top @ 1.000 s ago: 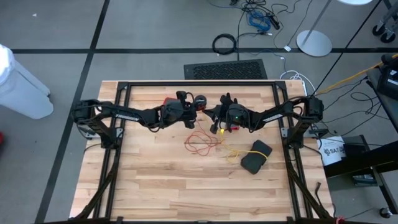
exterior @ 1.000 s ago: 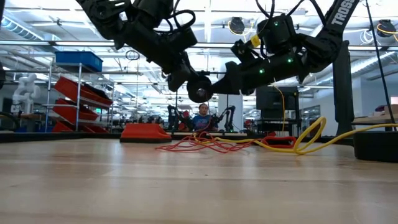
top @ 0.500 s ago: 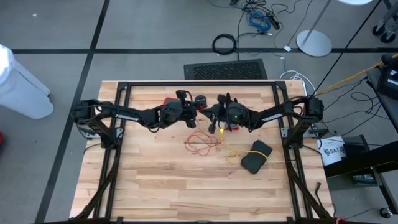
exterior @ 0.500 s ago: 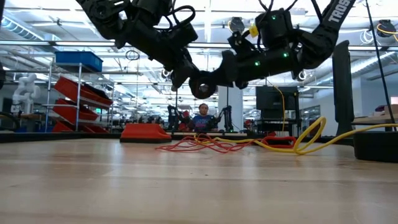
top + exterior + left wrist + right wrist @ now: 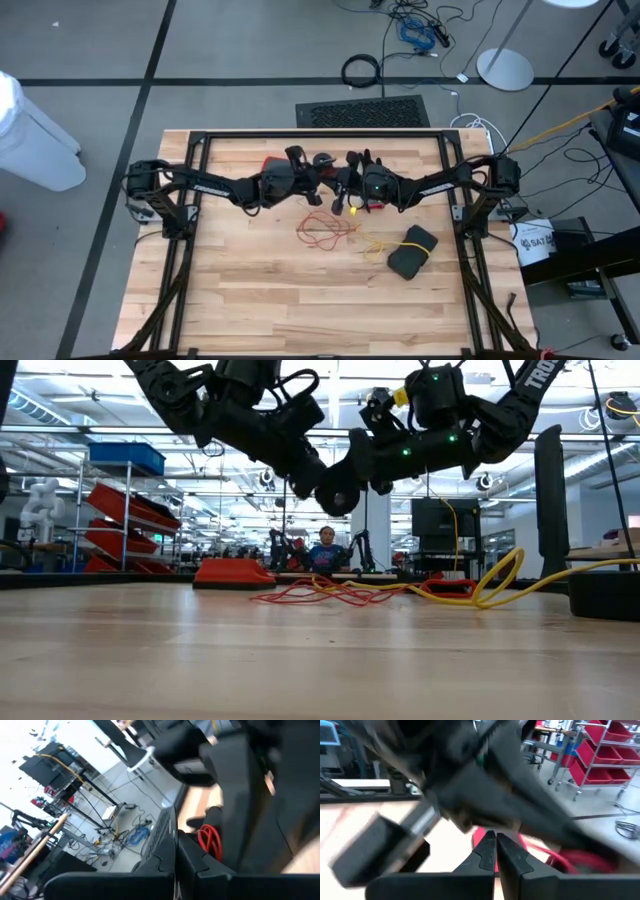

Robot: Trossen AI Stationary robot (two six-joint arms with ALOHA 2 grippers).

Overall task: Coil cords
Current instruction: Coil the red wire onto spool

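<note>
Both grippers hung above the far middle of the wooden table (image 5: 250, 290), raised clear of its surface and nearly meeting tip to tip. From the left wrist, the left gripper (image 5: 176, 851) showed its two dark fingers pressed flat together with nothing between them; from the right wrist, the right gripper (image 5: 495, 851) likewise had its fingers closed on each other and empty. From above, the left gripper (image 5: 318, 165) reached inward from the left side and the right gripper (image 5: 343, 183) from the right, the two just beside one another. A round black reel (image 5: 337, 497) showed in the air where the two arms met, though whether either gripper touched it could not be told. Below and nearer than the grippers, the red-orange cord (image 5: 322, 226) lay on the boards in a loose tangle, apart from both sets of fingers. The yellow cord (image 5: 373, 246) lay in a small heap just to the right of it, beneath the right arm's side, and close against a black case (image 5: 412, 251). At table height the red-orange cord (image 5: 320, 593) sprawled flat, with the yellow cord (image 5: 495, 585) arching up beside it. A person (image 5: 325, 546) sat far off in the room behind.
</note>
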